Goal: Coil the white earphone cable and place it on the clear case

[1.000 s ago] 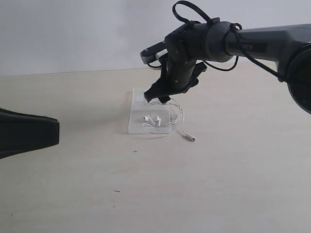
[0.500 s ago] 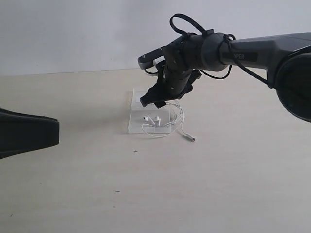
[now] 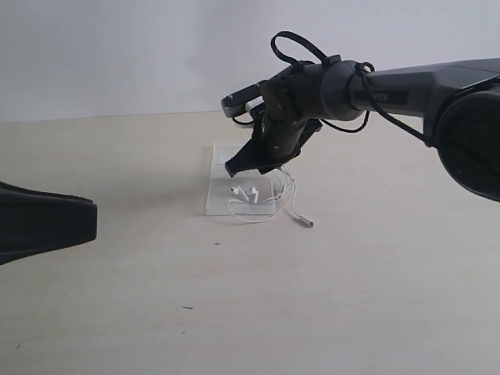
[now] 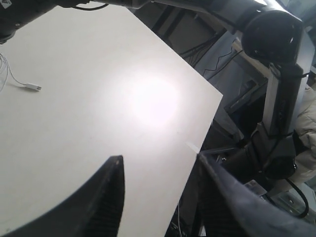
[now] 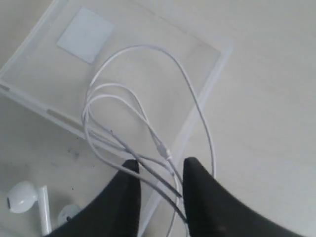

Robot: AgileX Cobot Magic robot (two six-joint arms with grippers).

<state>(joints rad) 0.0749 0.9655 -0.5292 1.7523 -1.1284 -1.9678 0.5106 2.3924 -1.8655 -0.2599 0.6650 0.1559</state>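
The clear case (image 3: 221,160) lies flat on the table, and the white earphone cable (image 3: 266,207) rests on it in loose loops. Its two earbuds (image 3: 249,191) sit on the case's near part. The plug (image 3: 310,223) lies on the table to the right. My right gripper (image 3: 251,167) hovers just above the case. In the right wrist view this gripper (image 5: 160,167) is open, with cable strands (image 5: 148,116) running between its fingers over the case edge (image 5: 210,74). The earbuds (image 5: 22,197) show beside it. My left gripper (image 4: 158,160) is open, with nothing in it, far from the cable.
A whitish square patch (image 5: 85,34) marks the case's far part. The left arm (image 3: 39,223) sits low at the left edge of the exterior view. In the left wrist view the plug (image 4: 33,87) lies far off, and the table edge (image 4: 197,143) drops to equipment beyond.
My right arm has shifted slightly left and turned its wrist over the case. The cable loops and plug lie where they were. The left arm has barely moved.
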